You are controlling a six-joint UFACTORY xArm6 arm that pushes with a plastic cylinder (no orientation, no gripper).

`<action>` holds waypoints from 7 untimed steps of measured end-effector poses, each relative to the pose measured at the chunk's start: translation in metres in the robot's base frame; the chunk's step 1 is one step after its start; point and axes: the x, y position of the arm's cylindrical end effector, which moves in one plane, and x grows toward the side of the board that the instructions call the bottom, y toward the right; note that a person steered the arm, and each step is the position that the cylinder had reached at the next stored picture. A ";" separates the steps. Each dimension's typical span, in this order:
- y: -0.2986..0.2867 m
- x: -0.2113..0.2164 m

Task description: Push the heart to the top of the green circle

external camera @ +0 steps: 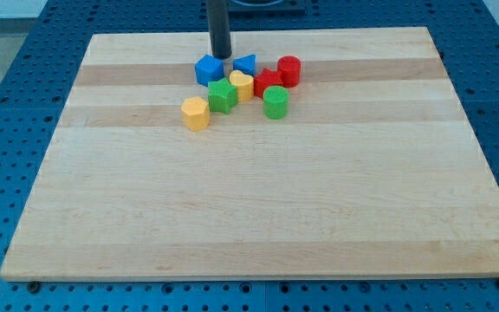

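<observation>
Eight blocks sit clustered near the view's top centre of the wooden table [258,199], on a blue perforated base [7,104]. No jaws on this rig, so nothing is grasped; the arm ends in a dark rod only.

Left to right:
- yellow hexagonal block [195,113], leftmost and lowest, just beside the green star-like block [223,95].
- blue block [209,69], irregular shape, above the green star-like one.
- my tip [220,56], just above the blue block's upper right edge; cannot tell if touching.
- yellow heart [242,86], wedged between the green star-like block and the red block [267,81], below the blue triangle [245,64].
- green circle [275,101], a cylinder, below the red block and to the lower right of the heart, near it but apart.
- red cylinder [288,70], rightmost, touching the red block.

The heart is up-left of the green circle, not directly above it.
</observation>
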 end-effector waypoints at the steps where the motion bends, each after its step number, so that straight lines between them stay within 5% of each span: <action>1: -0.030 0.007; 4: -0.092 0.076; 7: -0.006 0.084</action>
